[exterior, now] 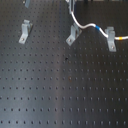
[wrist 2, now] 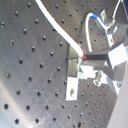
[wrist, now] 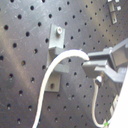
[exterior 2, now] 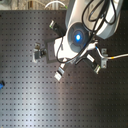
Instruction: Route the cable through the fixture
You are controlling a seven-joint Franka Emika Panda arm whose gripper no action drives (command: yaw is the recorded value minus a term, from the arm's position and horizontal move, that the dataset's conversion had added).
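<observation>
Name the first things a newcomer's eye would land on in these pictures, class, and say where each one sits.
In the first exterior view, the white cable stands out against the dark perforated board, curving from the middle clip to the clip on the first exterior view's right. A third clip stands apart on the first exterior view's left, with no cable. In the second exterior view, the arm's white body with its glowing blue light covers the middle of the board.

A black perforated breadboard table (exterior: 60, 95) fills both exterior views; a small blue object (exterior 2: 1, 84) sits at the second exterior view's left edge.
</observation>
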